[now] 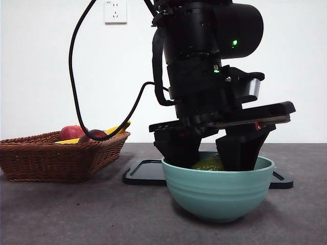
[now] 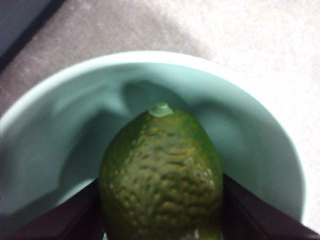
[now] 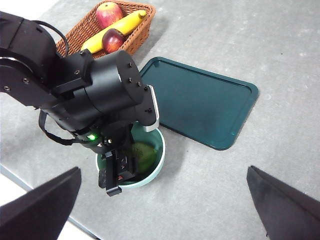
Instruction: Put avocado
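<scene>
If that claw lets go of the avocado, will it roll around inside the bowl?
Probably only slightly: the avocado is rounded, but the bowl has curved walls that should cradle it. Its bumpy matte skin likely grips well between the left end effector jaws.

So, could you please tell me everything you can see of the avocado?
The avocado is dull olive-green with bumpy, matte skin and a pale stem nub at one end. It sits down inside the teal bowl, between the black jaws of the left hand, which press against its two sides. Only its top shows above the rim.

Teal bowl (image 1: 218, 196), dark tray (image 3: 200, 102), wicker basket (image 1: 56, 153) holding apple (image 1: 70, 132), banana (image 3: 114, 31)
</scene>
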You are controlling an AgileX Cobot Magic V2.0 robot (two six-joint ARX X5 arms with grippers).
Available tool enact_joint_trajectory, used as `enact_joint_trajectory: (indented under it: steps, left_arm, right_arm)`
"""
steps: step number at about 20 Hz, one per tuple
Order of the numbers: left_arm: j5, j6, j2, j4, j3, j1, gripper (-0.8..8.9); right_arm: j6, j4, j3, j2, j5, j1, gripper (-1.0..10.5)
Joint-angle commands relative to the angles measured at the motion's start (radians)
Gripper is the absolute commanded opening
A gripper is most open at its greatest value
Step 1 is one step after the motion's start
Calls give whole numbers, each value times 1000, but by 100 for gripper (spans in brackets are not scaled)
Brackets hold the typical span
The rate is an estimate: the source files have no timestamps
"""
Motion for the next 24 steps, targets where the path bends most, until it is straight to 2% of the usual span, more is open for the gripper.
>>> enact_joint_trajectory:
  steps: [1, 3, 4, 7, 13, 20, 24]
  left_arm:
    - [-2, 13, 20, -3, 43, -7, 336]
    - [-2, 22, 19, -13, 67, -7, 504]
    - [-3, 25, 19, -27, 86, -7, 536]
    - [-3, 36, 19, -79, 146, -7, 534]
    - [-3, 107, -45, -301, 274, -5, 530]
    - [-5, 162, -351, -488, 269, -5, 530]
    - [-14, 179, -564, -520, 267, 17, 531]
  right_arm:
    - [0, 6, 18, 1, 0, 3, 639]
    - [0, 6, 18, 1, 0, 3, 639]
    - [0, 6, 18, 1, 0, 3, 639]
    - [0, 6, 18, 1, 0, 3, 639]
    - [0, 10, 18, 1, 0, 3, 639]
    - [5, 14, 18, 1, 1, 3, 639]
    - [8, 24, 18, 1, 1, 3, 639]
